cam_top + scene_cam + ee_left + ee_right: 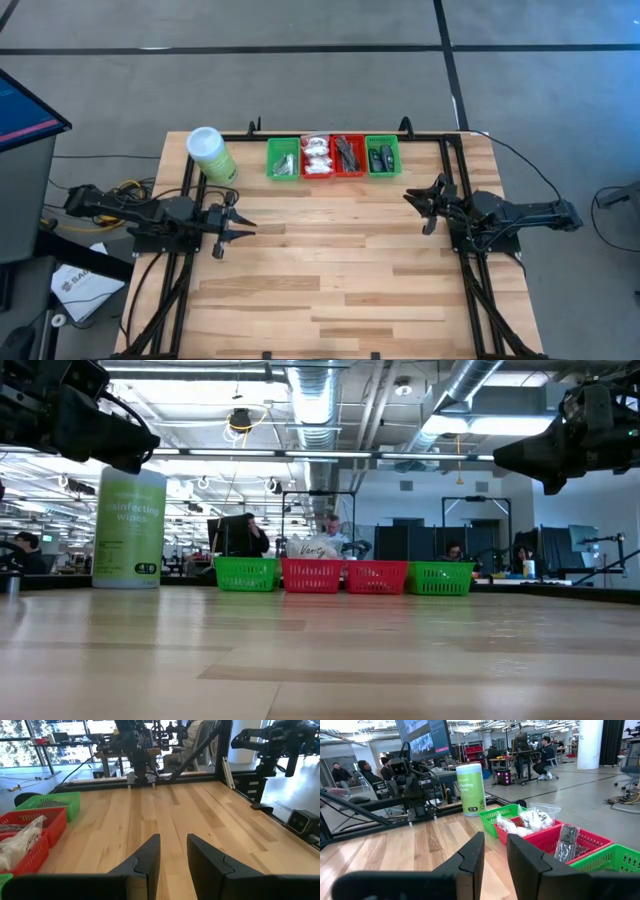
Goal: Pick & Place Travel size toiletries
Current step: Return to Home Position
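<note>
Four small trays stand in a row at the table's far edge. The left green tray (283, 159) holds silver sachets. White puffy packets (317, 157) fill a red tray, slim dark pieces (347, 153) lie in the second red tray, and dark items (381, 158) sit in the right green tray. The right wrist view shows the white packets (530, 819) and the dark pieces (566, 842). My left gripper (244, 222) hovers open over the table's left side, nearer than the trays. My right gripper (414, 205) hovers open at the right side. Neither touches anything.
A tall light-green canister (210, 153) with a white lid stands left of the trays at the far left. Bare wooden table (330, 260) stretches between the arms and toward the near edge. Black frame rails (455, 165) run along the table's sides. People sit in the room behind.
</note>
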